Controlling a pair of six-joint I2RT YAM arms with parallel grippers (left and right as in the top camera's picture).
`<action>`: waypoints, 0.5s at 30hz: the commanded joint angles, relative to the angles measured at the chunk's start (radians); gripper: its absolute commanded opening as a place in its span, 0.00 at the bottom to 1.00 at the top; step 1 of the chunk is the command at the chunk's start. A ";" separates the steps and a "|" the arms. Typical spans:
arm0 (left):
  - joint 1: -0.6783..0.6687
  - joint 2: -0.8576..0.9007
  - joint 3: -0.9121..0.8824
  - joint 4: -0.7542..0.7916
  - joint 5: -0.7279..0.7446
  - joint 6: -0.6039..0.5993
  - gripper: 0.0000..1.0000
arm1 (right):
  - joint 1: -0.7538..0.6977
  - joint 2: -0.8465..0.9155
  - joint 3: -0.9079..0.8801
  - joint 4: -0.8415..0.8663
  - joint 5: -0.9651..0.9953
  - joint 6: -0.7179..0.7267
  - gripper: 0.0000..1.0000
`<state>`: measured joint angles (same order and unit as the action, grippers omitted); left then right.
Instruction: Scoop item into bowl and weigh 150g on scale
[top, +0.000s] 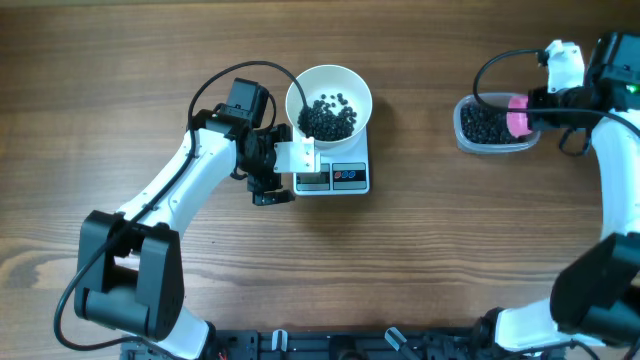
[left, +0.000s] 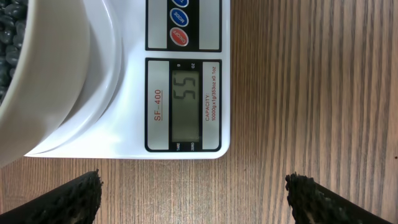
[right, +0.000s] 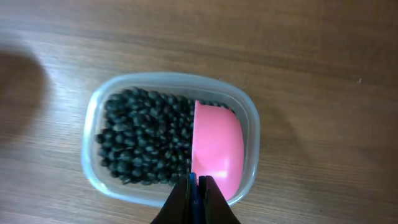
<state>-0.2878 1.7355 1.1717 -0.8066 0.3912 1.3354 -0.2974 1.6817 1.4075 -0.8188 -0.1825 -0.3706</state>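
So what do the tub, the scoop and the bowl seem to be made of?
The tub: clear plastic, probably; the beans show through its wall. The scoop: pink plastic by its look, smooth with a faint sheen. The bowl: glossy white, ceramic or plastic; cannot tell which.

Left wrist view crops the bowl (left: 43, 81) and scale (left: 183, 102).

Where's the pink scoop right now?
Overhead view, right side of the table: the pink scoop sits in the clear tub against the black beans, its handle end pinched in the shut right gripper, far from the bowl.
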 joint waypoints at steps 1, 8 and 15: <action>0.003 0.010 -0.010 0.000 0.020 0.019 1.00 | 0.002 0.080 -0.011 0.021 0.027 0.004 0.04; 0.003 0.010 -0.010 0.000 0.020 0.019 1.00 | 0.002 0.170 -0.011 0.049 -0.091 0.030 0.04; 0.003 0.010 -0.010 0.000 0.020 0.019 1.00 | 0.002 0.188 -0.011 -0.080 -0.182 0.103 0.04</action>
<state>-0.2878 1.7355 1.1713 -0.8066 0.3912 1.3354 -0.2981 1.8229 1.4185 -0.8581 -0.3222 -0.3069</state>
